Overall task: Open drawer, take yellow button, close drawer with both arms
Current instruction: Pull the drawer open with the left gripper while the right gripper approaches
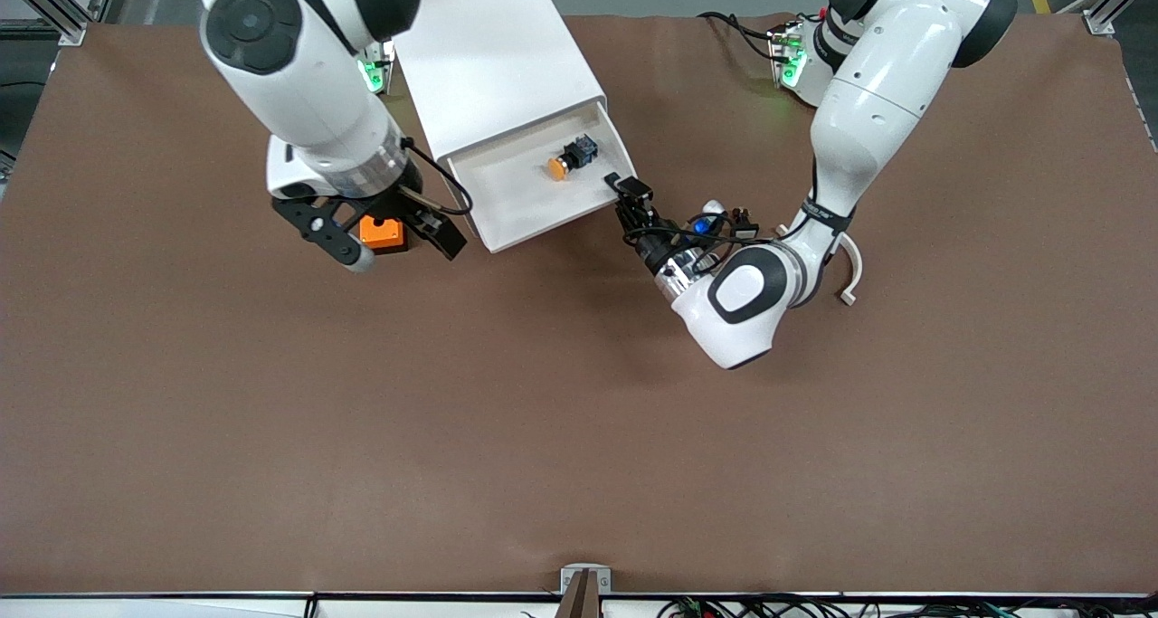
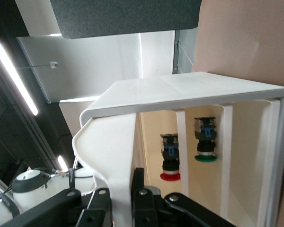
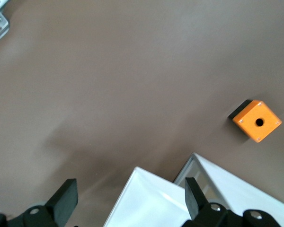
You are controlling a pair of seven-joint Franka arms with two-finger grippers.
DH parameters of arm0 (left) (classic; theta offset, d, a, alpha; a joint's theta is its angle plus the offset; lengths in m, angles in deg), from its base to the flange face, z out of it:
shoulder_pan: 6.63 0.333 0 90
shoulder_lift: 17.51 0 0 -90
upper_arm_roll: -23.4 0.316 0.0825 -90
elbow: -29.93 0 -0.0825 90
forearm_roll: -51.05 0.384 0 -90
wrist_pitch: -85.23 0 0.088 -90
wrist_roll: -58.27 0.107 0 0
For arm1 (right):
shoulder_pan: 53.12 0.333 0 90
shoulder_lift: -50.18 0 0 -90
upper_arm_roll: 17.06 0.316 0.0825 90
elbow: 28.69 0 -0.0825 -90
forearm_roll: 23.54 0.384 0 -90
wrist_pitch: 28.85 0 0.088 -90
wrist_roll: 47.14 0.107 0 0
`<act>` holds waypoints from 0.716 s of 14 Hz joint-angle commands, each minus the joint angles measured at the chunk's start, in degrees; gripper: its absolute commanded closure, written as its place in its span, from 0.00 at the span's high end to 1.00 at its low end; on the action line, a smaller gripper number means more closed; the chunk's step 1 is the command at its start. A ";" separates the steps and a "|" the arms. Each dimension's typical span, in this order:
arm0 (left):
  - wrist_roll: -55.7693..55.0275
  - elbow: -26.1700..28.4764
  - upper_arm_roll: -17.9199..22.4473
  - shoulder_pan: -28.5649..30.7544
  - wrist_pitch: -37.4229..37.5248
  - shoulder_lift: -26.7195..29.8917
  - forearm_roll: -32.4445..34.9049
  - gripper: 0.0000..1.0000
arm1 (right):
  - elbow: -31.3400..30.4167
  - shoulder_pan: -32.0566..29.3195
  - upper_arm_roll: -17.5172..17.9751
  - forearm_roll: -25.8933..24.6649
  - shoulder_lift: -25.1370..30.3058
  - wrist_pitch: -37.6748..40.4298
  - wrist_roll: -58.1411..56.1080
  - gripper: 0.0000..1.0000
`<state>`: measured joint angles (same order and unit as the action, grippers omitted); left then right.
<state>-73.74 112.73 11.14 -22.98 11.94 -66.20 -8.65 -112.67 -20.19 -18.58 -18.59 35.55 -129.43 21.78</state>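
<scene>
The white cabinet [image 1: 498, 48] stands at the robots' side of the table, with one drawer [image 1: 516, 197] pulled out toward the front camera. The button [image 1: 568, 158], orange cap on a black-and-blue body, lies in the drawer. My left gripper [image 1: 626, 194] is shut on the drawer's front wall [image 2: 109, 142] at the corner toward the left arm's end; in the left wrist view [image 2: 119, 191] its fingers sit on either side of that wall. My right gripper [image 1: 398, 238] is open and empty, up in the air over the drawer's other front corner [image 3: 146, 198], as its wrist view [image 3: 130, 198] shows.
An orange cube with a round hole [image 1: 382, 232] sits on the brown table beside the drawer, toward the right arm's end; it also shows in the right wrist view [image 3: 257, 120]. A red-capped button [image 2: 170, 176] and a green-capped one [image 2: 206, 158] show inside the cabinet.
</scene>
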 commanded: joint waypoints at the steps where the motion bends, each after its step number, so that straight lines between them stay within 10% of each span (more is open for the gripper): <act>1: 1.59 -1.59 0.83 0.61 -0.27 0.00 -0.77 0.05 | -1.88 3.97 -0.77 -0.82 -2.24 -5.03 4.89 1.00; 3: 1.59 -1.59 0.83 0.53 -0.27 -0.08 -0.85 0.08 | -7.32 6.43 -0.77 -0.82 -2.16 -11.71 7.54 1.00; 7: 1.94 -1.59 0.83 0.26 -0.88 -0.09 -0.85 1.00 | -10.85 9.42 -0.77 -0.91 -2.25 -13.06 11.13 1.00; 10: 2.90 -1.67 0.83 0.17 -1.15 -0.17 -0.85 1.00 | -10.95 11.19 -0.68 -0.91 -2.25 -12.45 14.40 1.00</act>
<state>-71.87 111.82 11.81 -22.66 11.02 -66.19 -8.75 -122.28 -10.43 -18.64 -18.80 31.80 -141.98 33.67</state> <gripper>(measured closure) 0.432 0.000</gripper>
